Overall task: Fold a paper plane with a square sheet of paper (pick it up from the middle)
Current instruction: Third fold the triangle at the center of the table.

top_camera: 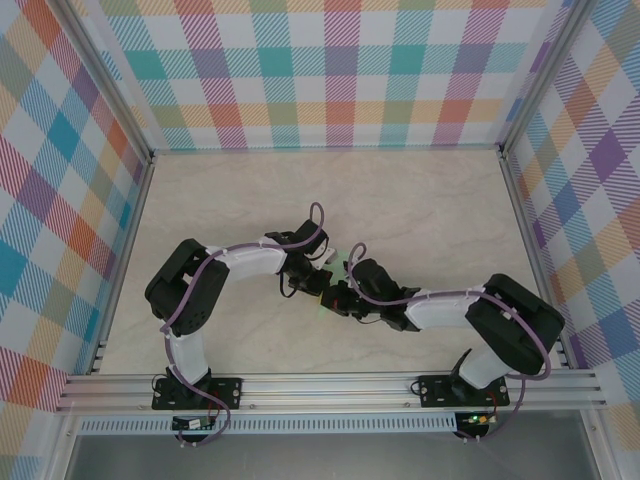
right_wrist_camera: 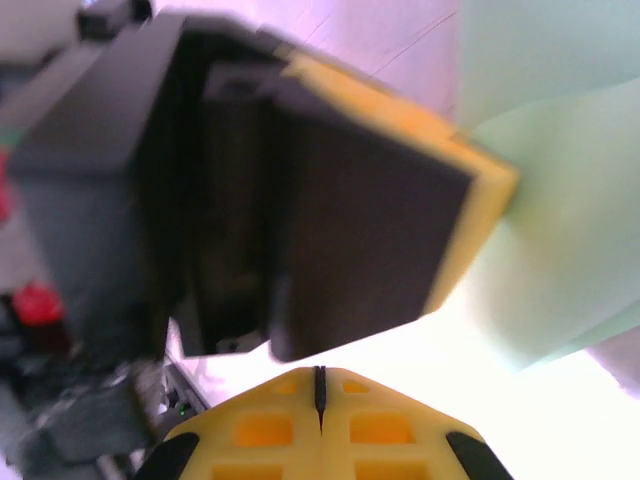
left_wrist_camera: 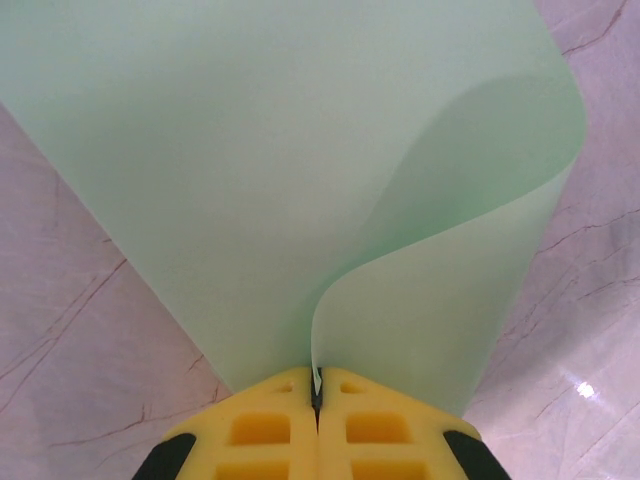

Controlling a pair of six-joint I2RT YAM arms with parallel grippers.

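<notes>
Pressed together at the bottom edge of the left wrist view, the left gripper (left_wrist_camera: 316, 405) pinched the curling square sheet of paper (left_wrist_camera: 250, 170), seen mid-frame overhead, while the right gripper (right_wrist_camera: 319, 400) sat closed and empty; the first fold seemingly pended, requiring its reopening to take an edge.
</notes>
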